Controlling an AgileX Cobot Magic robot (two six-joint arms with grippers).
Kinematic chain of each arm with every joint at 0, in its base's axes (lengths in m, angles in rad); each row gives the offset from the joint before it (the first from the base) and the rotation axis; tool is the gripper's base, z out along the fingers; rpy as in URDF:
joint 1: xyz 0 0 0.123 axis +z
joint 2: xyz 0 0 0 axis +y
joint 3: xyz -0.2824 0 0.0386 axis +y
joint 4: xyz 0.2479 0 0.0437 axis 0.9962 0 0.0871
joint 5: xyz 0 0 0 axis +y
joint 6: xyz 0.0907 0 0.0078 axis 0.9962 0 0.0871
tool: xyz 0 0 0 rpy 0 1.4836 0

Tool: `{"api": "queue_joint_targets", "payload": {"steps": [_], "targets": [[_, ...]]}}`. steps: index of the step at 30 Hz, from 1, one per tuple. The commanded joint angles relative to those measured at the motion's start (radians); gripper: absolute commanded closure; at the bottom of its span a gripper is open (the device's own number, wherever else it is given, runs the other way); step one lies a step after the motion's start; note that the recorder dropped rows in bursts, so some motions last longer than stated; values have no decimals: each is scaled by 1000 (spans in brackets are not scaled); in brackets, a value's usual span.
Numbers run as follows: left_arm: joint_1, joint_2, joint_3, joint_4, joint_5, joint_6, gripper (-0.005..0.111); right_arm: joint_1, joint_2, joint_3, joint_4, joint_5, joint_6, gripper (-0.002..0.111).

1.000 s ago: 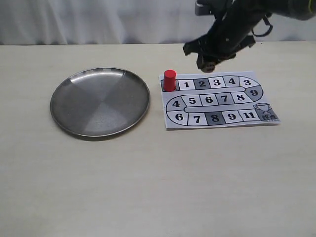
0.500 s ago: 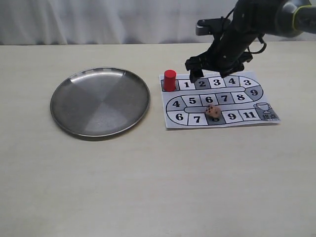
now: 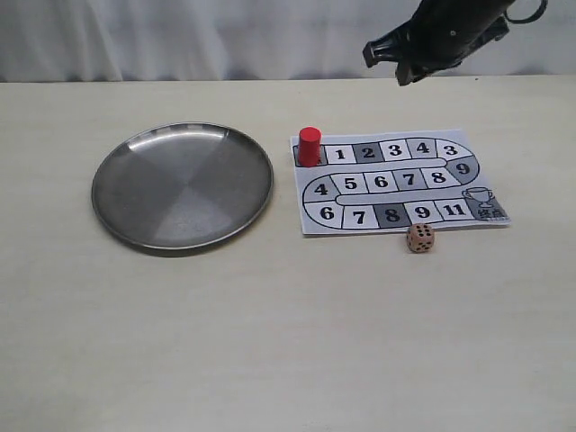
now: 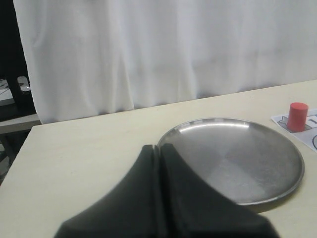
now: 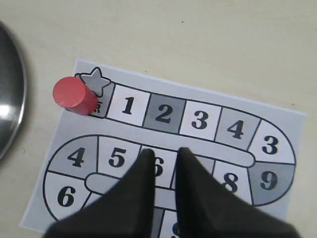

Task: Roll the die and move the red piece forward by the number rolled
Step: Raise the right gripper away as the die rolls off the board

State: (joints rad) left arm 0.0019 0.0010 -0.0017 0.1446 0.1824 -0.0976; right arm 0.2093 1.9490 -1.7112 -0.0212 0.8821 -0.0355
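The die (image 3: 419,238), a tan cube with black pips, rests on the table just off the front edge of the paper board (image 3: 450,148), below squares 9 and 11. On the board's start square at its left end stands the red piece (image 3: 310,146) (image 5: 74,95) (image 4: 297,116), upright. My right gripper (image 3: 407,70) (image 5: 165,151) hangs high above the board's far side, nearly closed and still closing, with nothing between its fingers. My left gripper (image 4: 158,148) is shut and empty, left of the plate and out of the exterior view.
A round steel plate (image 3: 182,184) (image 4: 233,158) lies left of the board, and its rim (image 5: 10,99) shows in the right wrist view. White curtains hang behind the table's far edge.
The die left the right gripper, tumbled across the board and came to rest on the table in front of it. The right gripper has been closing as it rose up and back.
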Motion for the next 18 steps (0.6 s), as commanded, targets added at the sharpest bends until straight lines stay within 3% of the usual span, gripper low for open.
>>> {"api": "queue_joint_targets", "payload": {"steps": [1, 14, 18], "targets": [[-2, -1, 2, 0, -9, -1, 107, -3, -56, 4, -58, 54, 35, 104], [-2, -1, 2, 0, -9, -1, 107, -3, -165, 273, -166, 36, 84, 104], [-2, -1, 2, 0, -9, -1, 107, -3, -165, 453, -131, -107, 105, 104]]}}
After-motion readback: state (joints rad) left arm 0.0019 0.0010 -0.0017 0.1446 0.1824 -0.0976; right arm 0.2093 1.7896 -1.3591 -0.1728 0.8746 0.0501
